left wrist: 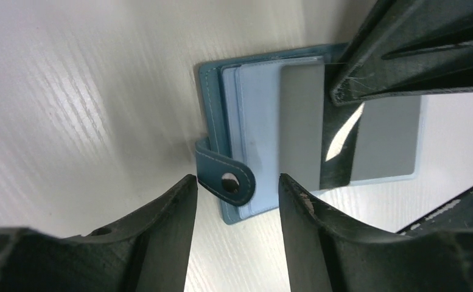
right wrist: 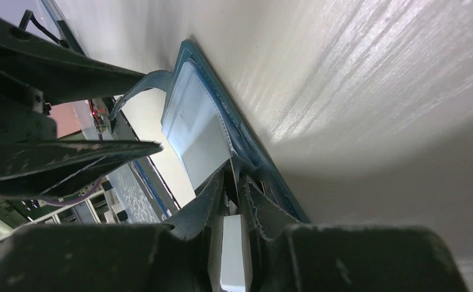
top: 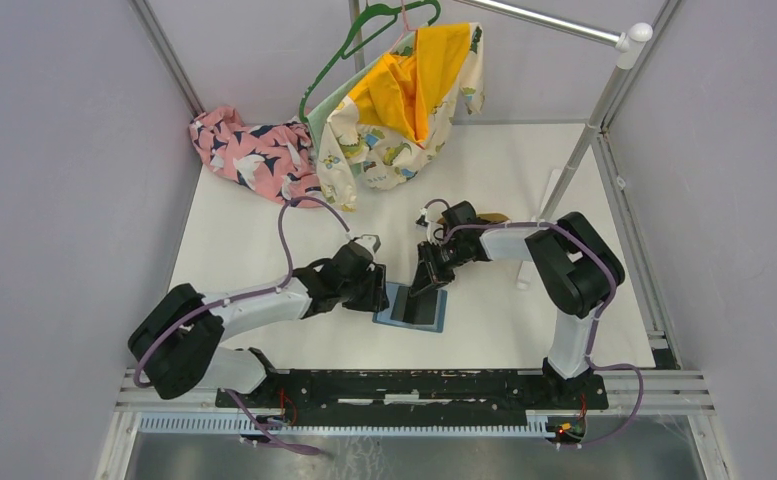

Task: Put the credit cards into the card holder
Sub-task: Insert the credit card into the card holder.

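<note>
Two grippers meet over the card holder, which lies opened flat on the white table, toward 6 o'clock from the table's middle. My left gripper sits at the holder's 9 o'clock edge. Its fingers stand well apart with nothing between them, and in its wrist view the snap tab lies just beyond the gap. My right gripper reaches down onto the holder from 1 o'clock.

In the left wrist view a grey credit card lies over pale blue layers inside the teal cover. The right fingers are down on the card's far end.

From the right wrist, the card's thin edge runs into a narrow slit between the jaws. I cannot tell whether they pinch it.

A pink patterned cloth lies at 11 o'clock, and a yellow garment hangs from a hanger at 12 o'clock.
</note>
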`<state>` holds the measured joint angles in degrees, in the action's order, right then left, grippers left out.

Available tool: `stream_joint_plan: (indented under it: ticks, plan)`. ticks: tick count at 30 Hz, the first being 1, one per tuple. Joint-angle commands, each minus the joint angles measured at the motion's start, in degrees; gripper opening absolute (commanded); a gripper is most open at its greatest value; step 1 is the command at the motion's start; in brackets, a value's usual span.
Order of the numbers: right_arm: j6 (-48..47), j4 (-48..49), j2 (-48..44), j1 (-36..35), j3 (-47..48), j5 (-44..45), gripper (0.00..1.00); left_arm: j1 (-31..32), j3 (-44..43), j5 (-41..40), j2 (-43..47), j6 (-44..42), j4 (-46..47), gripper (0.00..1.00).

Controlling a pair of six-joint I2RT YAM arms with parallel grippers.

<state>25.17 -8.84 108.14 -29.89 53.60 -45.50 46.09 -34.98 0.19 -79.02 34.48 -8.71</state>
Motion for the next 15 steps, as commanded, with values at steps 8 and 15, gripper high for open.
stream_joint_plan:
  ticks: [8, 15]
  plan:
    - [-4.2, -1.4, 2.1, -0.6, 1.8, 4.2, 0.22, 8.0, -5.0, 0.6, 8.7, 0.5, 5.1, 0.57]
    - [-4.4, -1.2, 1.6, -0.5, 1.7, 4.3, 0.23, 16.6, -11.4, -11.8, -2.7, 4.1, 6.9, 0.35]
